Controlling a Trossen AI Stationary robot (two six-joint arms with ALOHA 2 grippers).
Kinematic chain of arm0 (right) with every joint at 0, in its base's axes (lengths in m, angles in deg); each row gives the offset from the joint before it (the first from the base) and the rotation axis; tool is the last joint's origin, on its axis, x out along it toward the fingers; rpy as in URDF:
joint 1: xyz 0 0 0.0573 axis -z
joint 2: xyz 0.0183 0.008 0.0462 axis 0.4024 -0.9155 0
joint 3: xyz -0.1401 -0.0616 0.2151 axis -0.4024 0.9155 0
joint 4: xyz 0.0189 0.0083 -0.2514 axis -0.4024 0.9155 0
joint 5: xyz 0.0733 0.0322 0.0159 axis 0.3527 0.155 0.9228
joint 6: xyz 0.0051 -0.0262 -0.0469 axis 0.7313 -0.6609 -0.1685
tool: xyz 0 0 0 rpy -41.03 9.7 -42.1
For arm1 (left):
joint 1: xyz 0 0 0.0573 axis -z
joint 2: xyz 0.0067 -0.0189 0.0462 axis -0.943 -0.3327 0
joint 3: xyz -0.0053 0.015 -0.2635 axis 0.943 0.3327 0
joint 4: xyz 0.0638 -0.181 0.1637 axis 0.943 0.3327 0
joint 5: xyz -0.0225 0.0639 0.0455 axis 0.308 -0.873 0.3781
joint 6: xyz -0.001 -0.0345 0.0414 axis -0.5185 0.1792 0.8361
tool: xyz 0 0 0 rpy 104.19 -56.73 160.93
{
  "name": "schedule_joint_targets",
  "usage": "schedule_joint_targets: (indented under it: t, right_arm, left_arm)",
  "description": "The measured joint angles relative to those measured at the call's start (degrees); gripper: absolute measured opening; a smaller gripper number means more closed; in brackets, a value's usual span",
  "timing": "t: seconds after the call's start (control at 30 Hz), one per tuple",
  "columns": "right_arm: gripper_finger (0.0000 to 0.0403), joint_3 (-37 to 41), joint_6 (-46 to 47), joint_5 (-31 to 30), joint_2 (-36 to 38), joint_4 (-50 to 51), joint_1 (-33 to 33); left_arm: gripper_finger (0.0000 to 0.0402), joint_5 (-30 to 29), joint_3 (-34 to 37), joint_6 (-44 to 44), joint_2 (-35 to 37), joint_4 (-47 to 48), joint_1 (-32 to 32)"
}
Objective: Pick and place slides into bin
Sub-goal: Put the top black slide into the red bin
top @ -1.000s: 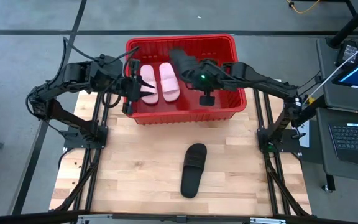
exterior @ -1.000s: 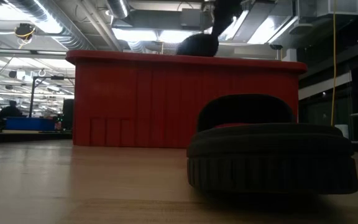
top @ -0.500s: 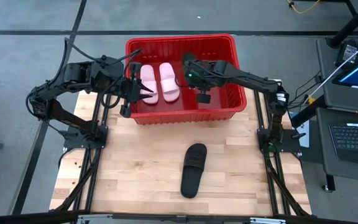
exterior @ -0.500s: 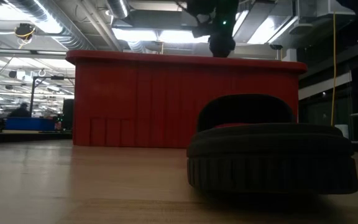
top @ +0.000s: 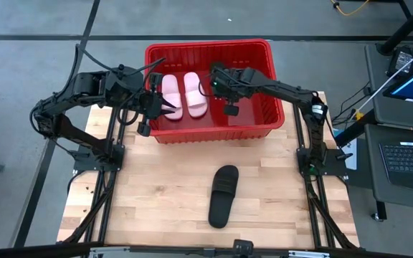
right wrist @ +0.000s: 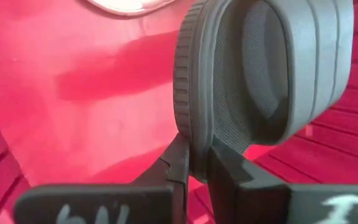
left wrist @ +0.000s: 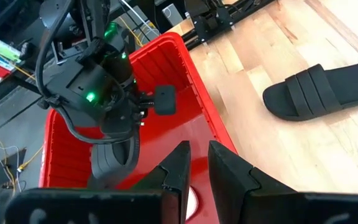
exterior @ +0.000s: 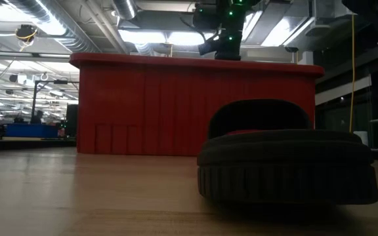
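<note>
The red bin (top: 206,44) stands at the table's far middle, and two pale pink slides (top: 183,94) lie side by side on its floor at the left. My right gripper (top: 217,87) reaches down into the bin, shut on a black slide (right wrist: 260,68), which also shows in the left wrist view (left wrist: 112,165). A second black slide (top: 223,195) lies sole down on the bare wood nearer the front edge. My left gripper (top: 165,107) hovers over the bin's left part, its fingers a narrow gap apart with nothing between them. My right gripper pinches the rim of the black slide's sole (right wrist: 188,146), at one end of the slide, between its two fingers. The fingers slant down from above and from the right. The slide hangs below them inside the bin; whether it touches the red floor I cannot tell.
Bare wooden table (top: 156,186) lies all around the loose black slide. The bin's right half (top: 257,107) holds nothing but my right arm and the black slide it grips. Both arms' frames stand along the table's left and right edges.
My right gripper has sunk from above the bin's rim down into the bin, carrying the black slide, which the low view no longer shows above the rim. My left gripper's fingers have drawn closer together while the arm kept its place.
</note>
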Motion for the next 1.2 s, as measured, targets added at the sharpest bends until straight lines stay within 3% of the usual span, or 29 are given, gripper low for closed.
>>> schedule_joint_targets:
  t: [0.47, 1.2]
  right_arm:
    - [0.0033, 0.67, 0.15, 3.45, -1.83, -2.18, 0.62]
    - [0.0032, 0.7, 1.34, 1.52, -2.65, 0.55, -0.67]
  left_arm:
    - [0.0048, -0.02, 0.01, 0.02, 0.0, -0.01, 0.0]
    - [0.0045, -0.04, 0.01, -0.88, 0.0, 1.57, 0.0]
